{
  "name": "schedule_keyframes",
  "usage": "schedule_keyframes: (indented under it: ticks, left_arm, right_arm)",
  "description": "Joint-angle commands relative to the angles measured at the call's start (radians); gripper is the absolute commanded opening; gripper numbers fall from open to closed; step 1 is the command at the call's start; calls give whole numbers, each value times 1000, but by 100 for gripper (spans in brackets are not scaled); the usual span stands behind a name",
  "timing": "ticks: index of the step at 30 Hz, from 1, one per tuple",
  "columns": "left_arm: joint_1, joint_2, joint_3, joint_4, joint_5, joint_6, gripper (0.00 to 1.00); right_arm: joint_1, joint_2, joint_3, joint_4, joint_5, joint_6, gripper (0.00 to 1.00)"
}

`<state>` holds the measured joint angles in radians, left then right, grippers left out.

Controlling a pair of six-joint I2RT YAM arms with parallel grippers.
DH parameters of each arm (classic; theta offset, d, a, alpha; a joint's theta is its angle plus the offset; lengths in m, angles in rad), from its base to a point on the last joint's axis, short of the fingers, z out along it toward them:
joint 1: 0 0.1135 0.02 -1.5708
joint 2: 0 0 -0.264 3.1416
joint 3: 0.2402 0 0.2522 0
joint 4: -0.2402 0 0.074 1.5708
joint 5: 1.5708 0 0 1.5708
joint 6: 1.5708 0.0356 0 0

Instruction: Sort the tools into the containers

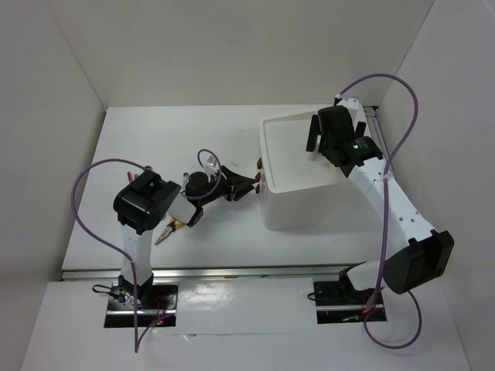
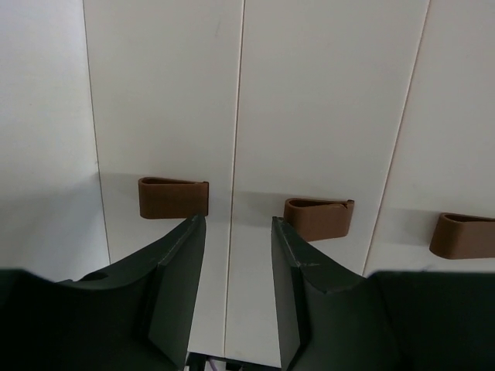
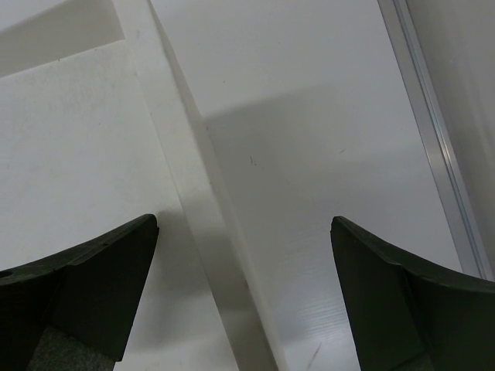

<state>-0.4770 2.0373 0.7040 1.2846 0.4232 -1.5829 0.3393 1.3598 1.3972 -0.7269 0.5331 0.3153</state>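
The white drawer unit [image 1: 298,174] stands right of centre, its shallow top tray bare. My left gripper [image 1: 246,185] is open and empty, pointing at the unit's left face, just short of the dark red-brown handles [image 1: 261,178]. The left wrist view shows three shut drawer fronts with brown handles [image 2: 173,198], [image 2: 318,218], [image 2: 462,235]; my left gripper [image 2: 238,220] faces the seam between the first two. My right gripper [image 1: 325,131] is wide open and empty above the tray's right rim [image 3: 193,193]. Yellow-black pliers [image 1: 166,230] lie half hidden under my left arm. Other tools are partly in view beside it.
White walls close the table at the back and both sides. An aluminium rail [image 3: 437,154] runs along the table's right edge beside the unit. Purple cables [image 1: 93,201] loop from both arms.
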Motion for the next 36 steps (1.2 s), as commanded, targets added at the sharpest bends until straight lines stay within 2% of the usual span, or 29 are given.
schedule_keyframes:
  ticks: [1, 12, 16, 29, 36]
  left_arm:
    - [9, -62, -11, 542, -11, -11, 51]
    - [18, -143, -26, 548, -35, 3, 51]
    - [18, -167, -58, 548, -54, 3, 55]
    - [-2, -118, 23, 548, -44, -17, 55]
    - [-48, -82, 42, 525, -54, -5, 54]
  right_arm:
    - [-5, -1, 17, -43, -36, -32, 100]
    - [4, 9, 17, -34, -55, -32, 100]
    - [4, 9, 17, -34, -55, -41, 100]
    - [23, 9, 17, -43, -36, -41, 100]
    - [23, -1, 17, -43, -25, -32, 100]
